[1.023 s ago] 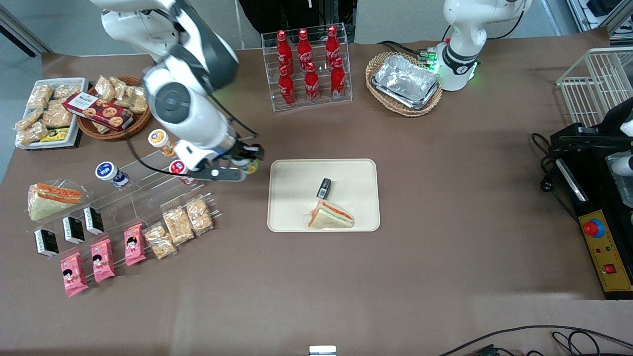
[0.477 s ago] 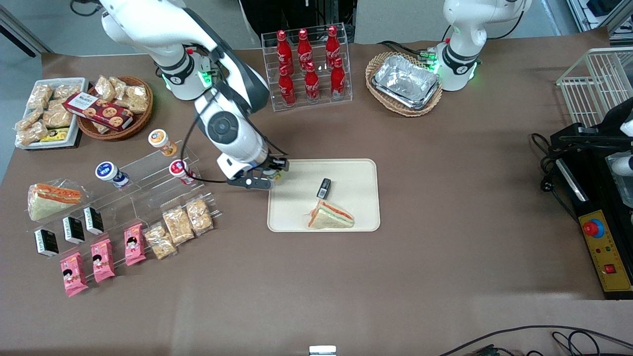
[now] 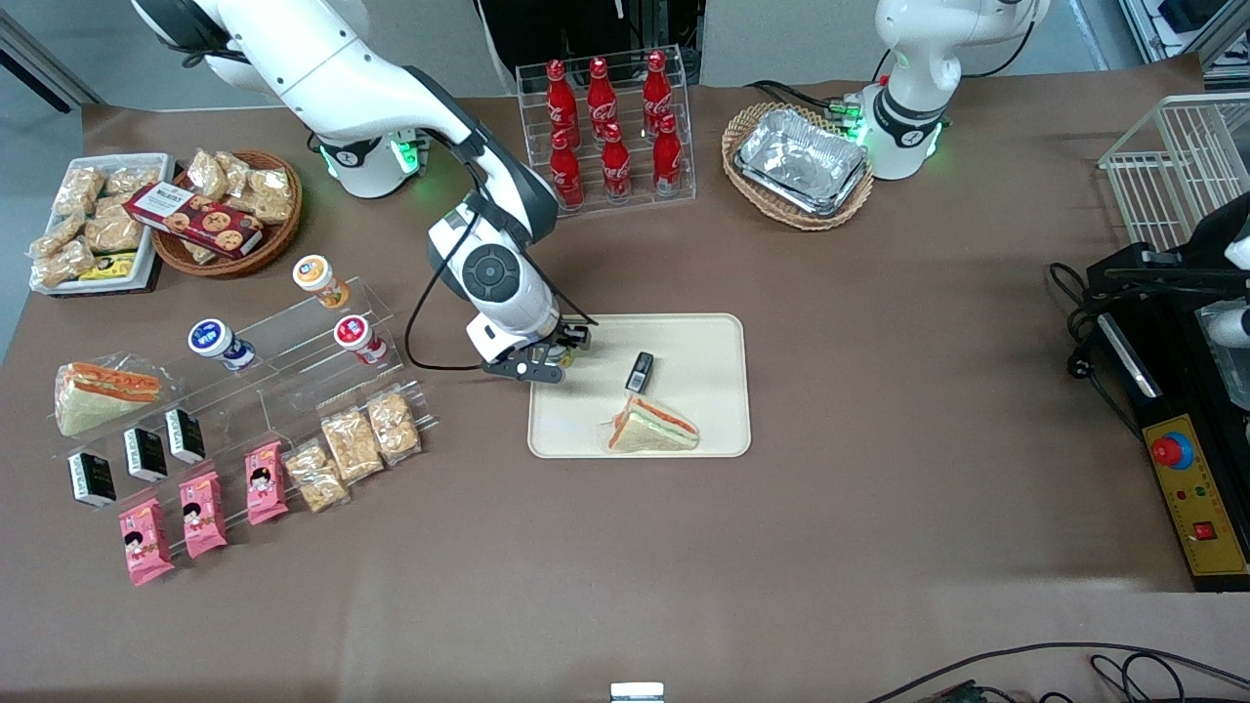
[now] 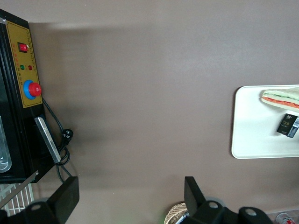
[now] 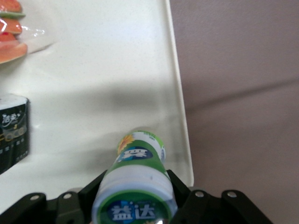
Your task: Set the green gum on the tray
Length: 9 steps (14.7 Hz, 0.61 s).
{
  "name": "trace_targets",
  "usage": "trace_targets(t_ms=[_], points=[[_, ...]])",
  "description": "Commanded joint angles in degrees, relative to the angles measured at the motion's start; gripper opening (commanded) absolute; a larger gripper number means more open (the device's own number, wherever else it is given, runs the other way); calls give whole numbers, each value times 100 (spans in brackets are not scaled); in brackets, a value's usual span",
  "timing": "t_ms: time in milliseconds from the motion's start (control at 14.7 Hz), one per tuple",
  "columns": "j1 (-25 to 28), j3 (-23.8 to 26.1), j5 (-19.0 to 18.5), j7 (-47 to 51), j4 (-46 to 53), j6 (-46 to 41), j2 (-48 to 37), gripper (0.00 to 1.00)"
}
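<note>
Since a second ago the right arm has swung from the clear shelf across to the tray [image 3: 684, 337], carrying the bottle along. Largest first: tray, cream, low rim, with a sandwich [image 3: 652, 428] near its 6 o'clock edge and a small black packet [image 3: 640, 370] about centre. Gripper [image 3: 559, 359] hangs over the tray's 9 o'clock edge, fingers clamped on the green gum [image 5: 139, 175], lid toward the wrist, base pointing at bare tray; likely aimed there to clear the packet.
</note>
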Motion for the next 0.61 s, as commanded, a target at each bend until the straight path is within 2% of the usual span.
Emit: trace_targets(t_ms=[0,68,205,273,545], points=[[98,-24,-115,156,90,295,219,53],[98,-24,-115,156,90,296,228,59],[98,-24,-115,174,99,296,246,92],[98,-24,-115,174,99,304,255,98],[19,-33,-115,139,143,235,150,99]])
